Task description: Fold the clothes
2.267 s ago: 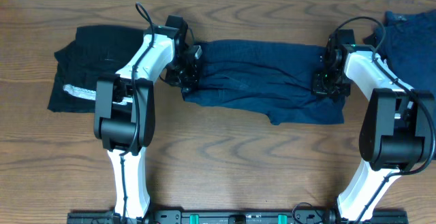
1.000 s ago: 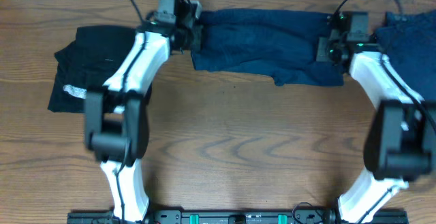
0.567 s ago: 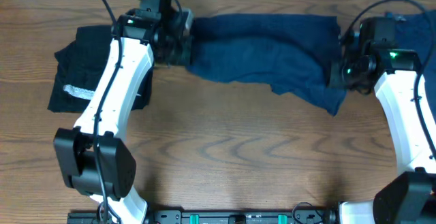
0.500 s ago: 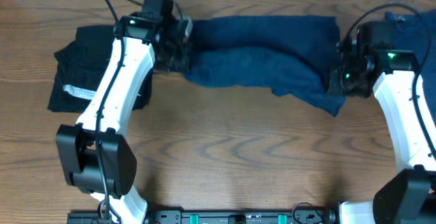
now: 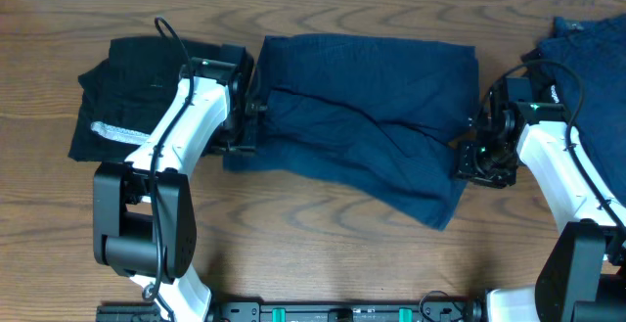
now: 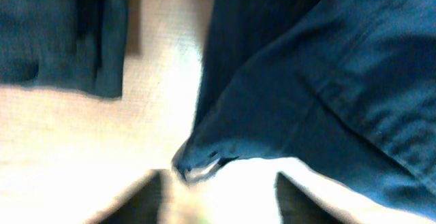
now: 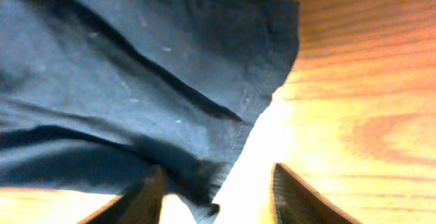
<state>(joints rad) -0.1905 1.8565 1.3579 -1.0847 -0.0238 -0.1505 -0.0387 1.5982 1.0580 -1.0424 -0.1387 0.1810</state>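
Jaws spread on both my left gripper (image 6: 218,198) and right gripper (image 7: 216,195), the navy garment (image 5: 362,116) lies rumpled on the table (image 5: 323,249) between them, seemingly one fold in; black clothes (image 5: 127,92) and another navy piece (image 5: 589,40) await.

The brown wood-grain tabletop (image 5: 323,234) carries three dark pieces of clothing. In the middle lies a navy garment (image 5: 372,116), spread wide and rumpled, one corner trailing toward the arms' side. To its left, a strip of bare wood between them, sits a bunched black garment (image 5: 132,72) with a whitish band (image 5: 115,131) showing. At the far right corner lies another navy piece (image 5: 592,43), partly out of view.
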